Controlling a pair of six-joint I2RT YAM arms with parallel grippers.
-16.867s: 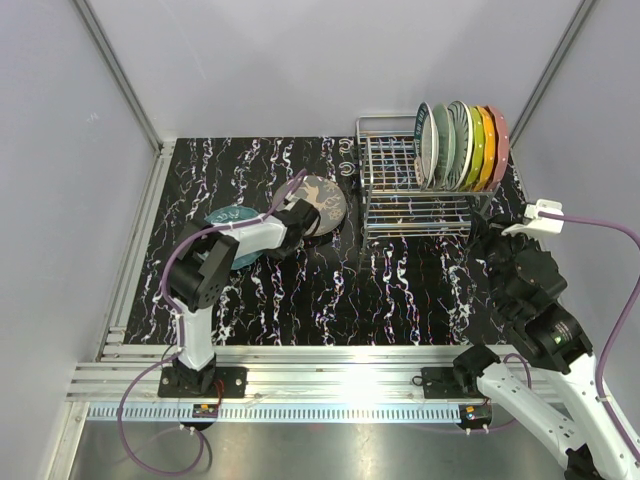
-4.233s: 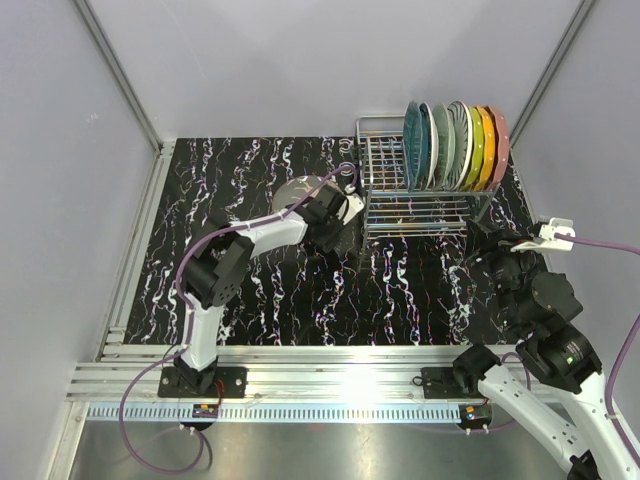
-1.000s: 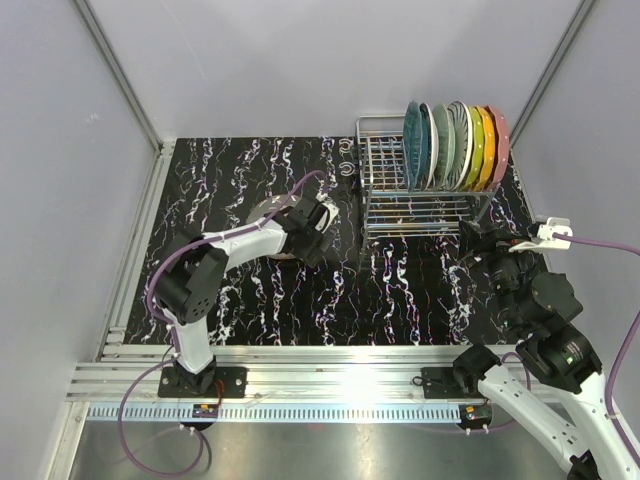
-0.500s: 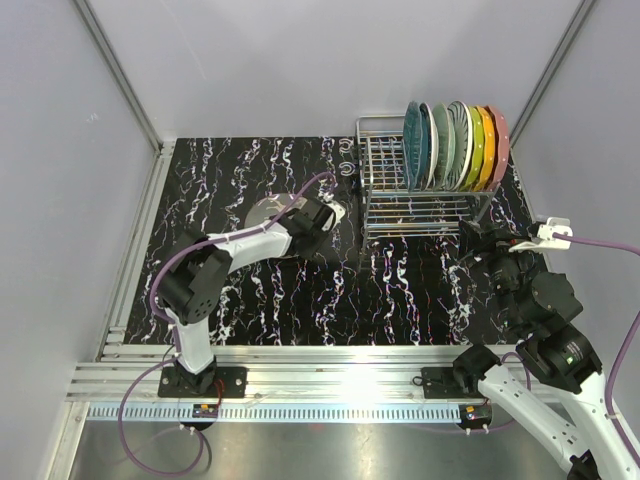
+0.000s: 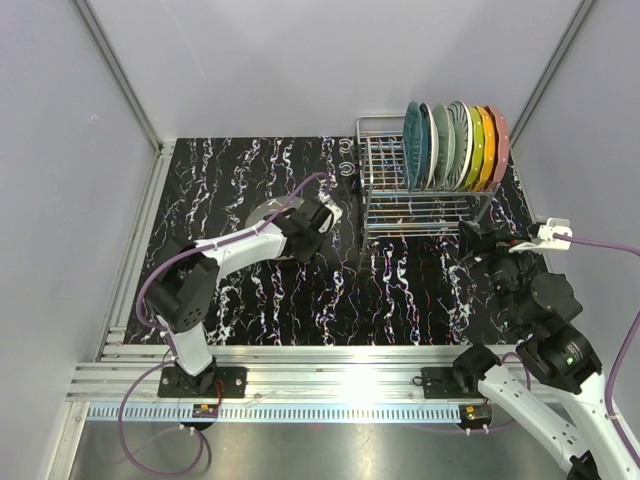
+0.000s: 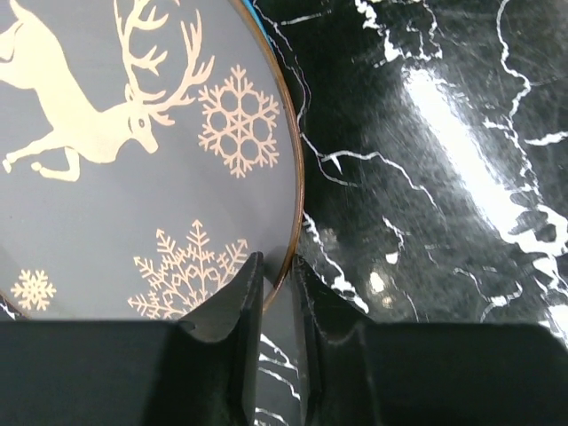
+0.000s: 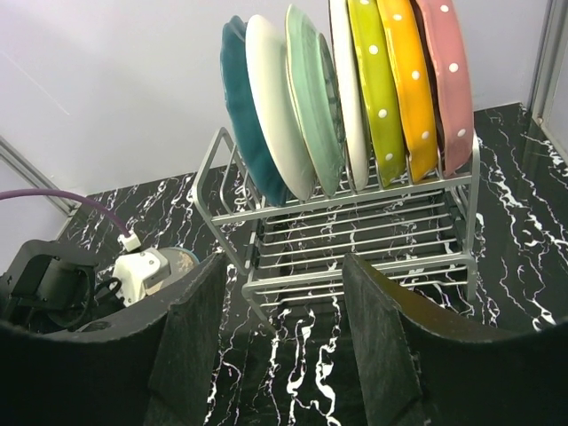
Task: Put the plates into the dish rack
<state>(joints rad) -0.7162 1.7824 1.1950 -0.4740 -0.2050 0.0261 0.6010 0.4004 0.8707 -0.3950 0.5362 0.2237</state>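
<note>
The left arm reaches from the lower left toward the middle of the top view. Its left pincer has both fingers drawn almost together, nipping the rim of a dark plate. The right arm sits folded at the lower right, and the right pincer has its fingers spread wide apart.

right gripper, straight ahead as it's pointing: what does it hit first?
The dish rack: the right gripper, open, faces its near wire rail, below the plates. Gap unclear.
</note>
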